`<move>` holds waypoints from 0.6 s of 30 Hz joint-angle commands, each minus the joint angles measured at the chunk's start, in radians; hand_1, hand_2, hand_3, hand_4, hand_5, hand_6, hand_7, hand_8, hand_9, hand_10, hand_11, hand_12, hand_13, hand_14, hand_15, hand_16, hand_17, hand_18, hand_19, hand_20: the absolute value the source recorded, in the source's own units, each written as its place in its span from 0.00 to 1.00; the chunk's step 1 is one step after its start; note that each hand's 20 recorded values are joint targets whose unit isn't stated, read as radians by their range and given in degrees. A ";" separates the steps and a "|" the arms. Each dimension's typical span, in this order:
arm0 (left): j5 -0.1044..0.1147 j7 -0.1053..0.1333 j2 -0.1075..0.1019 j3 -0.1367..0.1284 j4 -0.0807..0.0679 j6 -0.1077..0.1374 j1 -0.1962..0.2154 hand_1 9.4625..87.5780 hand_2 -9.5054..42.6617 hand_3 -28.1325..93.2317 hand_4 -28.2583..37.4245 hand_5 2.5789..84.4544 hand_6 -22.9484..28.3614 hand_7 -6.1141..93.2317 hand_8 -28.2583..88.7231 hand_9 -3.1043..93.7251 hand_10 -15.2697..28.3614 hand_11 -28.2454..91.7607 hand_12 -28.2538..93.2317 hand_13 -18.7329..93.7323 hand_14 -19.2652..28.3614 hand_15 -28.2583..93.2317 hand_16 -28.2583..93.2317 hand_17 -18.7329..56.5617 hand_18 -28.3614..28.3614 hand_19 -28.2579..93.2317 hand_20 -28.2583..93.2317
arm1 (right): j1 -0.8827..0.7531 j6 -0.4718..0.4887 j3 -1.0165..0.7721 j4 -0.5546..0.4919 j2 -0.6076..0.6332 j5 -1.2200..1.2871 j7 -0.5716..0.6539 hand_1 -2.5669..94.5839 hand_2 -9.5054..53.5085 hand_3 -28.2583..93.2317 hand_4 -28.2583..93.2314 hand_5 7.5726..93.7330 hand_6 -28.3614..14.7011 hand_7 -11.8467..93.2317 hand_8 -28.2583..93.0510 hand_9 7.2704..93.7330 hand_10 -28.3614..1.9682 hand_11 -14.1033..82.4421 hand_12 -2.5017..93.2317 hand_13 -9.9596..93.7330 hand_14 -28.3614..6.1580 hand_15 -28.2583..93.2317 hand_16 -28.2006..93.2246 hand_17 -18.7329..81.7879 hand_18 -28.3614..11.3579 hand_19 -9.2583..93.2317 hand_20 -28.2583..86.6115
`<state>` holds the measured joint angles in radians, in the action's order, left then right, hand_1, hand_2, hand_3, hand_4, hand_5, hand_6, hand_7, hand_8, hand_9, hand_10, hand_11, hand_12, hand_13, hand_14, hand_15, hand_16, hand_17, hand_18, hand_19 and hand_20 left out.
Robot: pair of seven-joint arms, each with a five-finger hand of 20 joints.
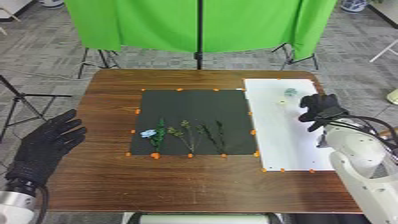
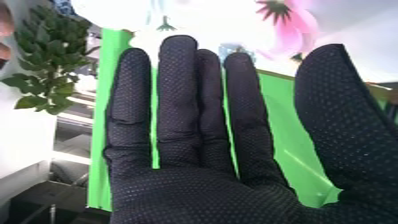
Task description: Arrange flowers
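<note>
Right hand (image 1: 324,107), nearest the camera in the right wrist view: fingers straight, slightly parted, thumb held apart; located at the white panel's outer edge. Brown wooden table (image 1: 107,185), with green cloth (image 1: 147,25) beyond. Dark mat (image 1: 191,107), beside the white panel (image 1: 289,140). Left hand (image 1: 55,142), at the table's left edge: fingers extended, loosely spread. Blue flower (image 1: 148,133), sprig with small buds (image 1: 187,136) and dark green stems (image 1: 220,136), on the mat's near half. Small pale blooms (image 1: 290,92), on the panel's far half.
</note>
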<state>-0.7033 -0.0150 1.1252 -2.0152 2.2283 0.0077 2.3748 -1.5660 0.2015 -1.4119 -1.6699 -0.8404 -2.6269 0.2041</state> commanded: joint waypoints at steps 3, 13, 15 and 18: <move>-0.002 -0.003 0.009 -0.008 0.005 0.006 0.015 0.22 0.22 0.82 0.01 0.39 0.52 0.31 0.13 0.32 0.63 0.51 0.34 0.36 0.71 0.65 0.19 0.14 0.87 0.64 0.28 | 0.016 0.018 0.035 0.029 0.003 -0.045 0.005 0.35 0.00 0.97 0.00 0.49 0.66 0.47 0.03 0.54 0.70 0.63 0.25 0.65 0.73 0.75 0.38 0.40 0.33 0.77 0.53; -0.002 -0.008 0.010 -0.018 0.005 0.007 0.010 0.22 0.22 0.82 0.01 0.39 0.52 0.31 0.13 0.32 0.63 0.51 0.34 0.36 0.71 0.65 0.19 0.14 0.87 0.64 0.28 | 0.033 -0.064 0.071 0.067 0.001 -0.032 -0.019 0.50 0.00 0.90 0.00 0.64 0.67 0.62 0.10 0.83 0.87 0.40 0.50 0.82 0.85 0.67 0.53 0.47 0.34 0.80 0.56; -0.004 -0.010 0.011 -0.021 0.006 0.005 0.011 0.22 0.22 0.82 0.01 0.39 0.52 0.31 0.13 0.32 0.63 0.51 0.34 0.36 0.71 0.65 0.19 0.14 0.87 0.64 0.28 | 0.031 -0.059 0.065 0.061 -0.001 -0.031 -0.028 0.52 0.00 0.91 0.00 0.68 0.68 0.63 0.11 0.87 0.88 0.39 0.51 0.85 0.84 0.66 0.53 0.49 0.34 0.82 0.57; -0.004 -0.012 0.010 -0.023 0.006 0.003 0.008 0.22 0.22 0.82 0.01 0.39 0.52 0.31 0.13 0.32 0.63 0.51 0.34 0.36 0.71 0.65 0.19 0.14 0.87 0.64 0.28 | 0.034 -0.081 0.062 0.052 -0.008 -0.040 -0.046 0.53 0.00 0.92 0.00 0.74 0.68 0.62 0.11 0.91 0.88 0.38 0.52 0.87 0.85 0.66 0.53 0.50 0.34 0.83 0.57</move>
<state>-0.7033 -0.0162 1.1274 -2.0298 2.2312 0.0082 2.3747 -1.5270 0.1547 -1.3410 -1.6088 -0.8412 -2.6485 0.1952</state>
